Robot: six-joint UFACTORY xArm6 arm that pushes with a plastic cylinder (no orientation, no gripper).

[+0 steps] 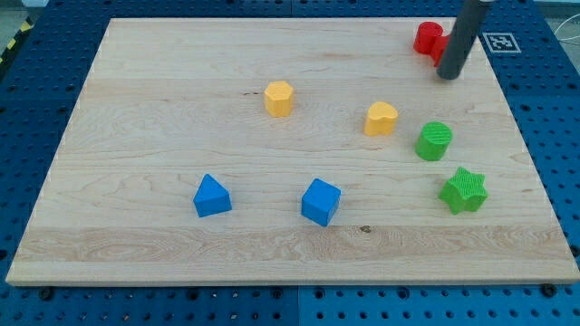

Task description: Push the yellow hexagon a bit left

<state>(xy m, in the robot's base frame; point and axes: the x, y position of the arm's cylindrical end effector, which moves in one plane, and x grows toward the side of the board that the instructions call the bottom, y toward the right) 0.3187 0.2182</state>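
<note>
The yellow hexagon (279, 98) sits on the wooden board (163, 127), a little above the middle. My tip (449, 76) is far to its right, near the view's top right, beside a red block (429, 39) that the rod partly hides. A second yellow block, heart-shaped (381, 119), lies between the hexagon and the tip, lower down.
A green round block (434, 140) and a green star (464, 190) lie at the right. A blue triangular block (211, 196) and a blue cube (321, 201) lie toward the view's bottom. A blue pegboard surface (36, 109) surrounds the board.
</note>
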